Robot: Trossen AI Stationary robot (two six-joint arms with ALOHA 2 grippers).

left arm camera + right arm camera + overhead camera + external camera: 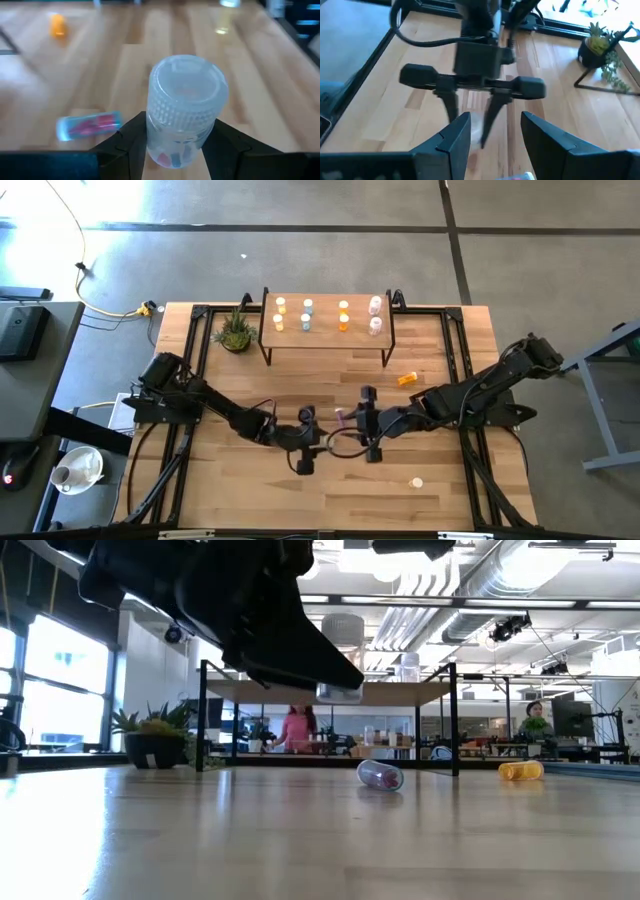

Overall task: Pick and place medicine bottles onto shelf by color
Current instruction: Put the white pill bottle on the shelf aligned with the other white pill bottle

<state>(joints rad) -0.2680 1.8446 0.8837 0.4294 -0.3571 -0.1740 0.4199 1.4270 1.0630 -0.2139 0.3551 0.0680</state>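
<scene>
My left gripper (318, 438) is near the table's middle, shut on a pale clear bottle (185, 110) with a ribbed white cap; the bottle also shows in the low view (340, 692). My right gripper (495, 142) is open and empty, facing the left gripper from the table's right. A clear bottle of red pills (90, 125) lies on its side on the table between them; the high view (341, 418) shows it too. An orange bottle (408, 379) lies on its side farther right. The shelf (325, 342) stands at the far edge with several upright bottles in colour pairs. My left gripper pinches the bottle's clear body just below the cap (172, 150) between its two fingers (132, 145). The cap end points back toward the wrist camera. The bottle is lifted clear of the table.
A small green potted plant (236, 333) stands left of the shelf. An upright bottle with a white cap (416, 481) stands near the table's front right. Black rails run along the table's left and right sides.
</scene>
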